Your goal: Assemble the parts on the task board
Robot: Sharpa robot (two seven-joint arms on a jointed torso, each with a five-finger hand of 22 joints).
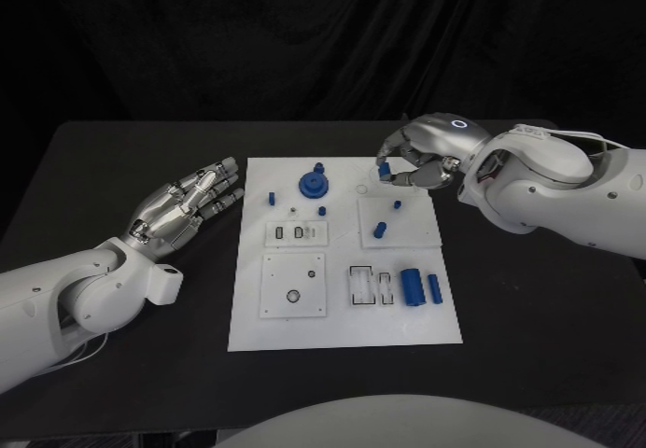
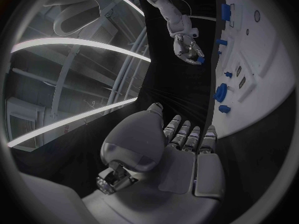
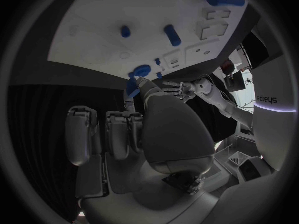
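Looking down from the head view, the flat white task board (image 1: 344, 322) lies mid-tabletop (image 1: 121, 168), matte black; the right hand (image 1: 411, 163) pinches a small blue part (image 1: 386, 172) above the board's far edge, while the left hand (image 1: 189, 205) hovers beside the board, fingers straight and apart, empty. Left wrist view: smooth silver fingers (image 2: 187, 137) extended near a round blue gear (image 2: 221, 92). Right wrist view: a stubby blue cylinder (image 3: 172, 35) lies on the board
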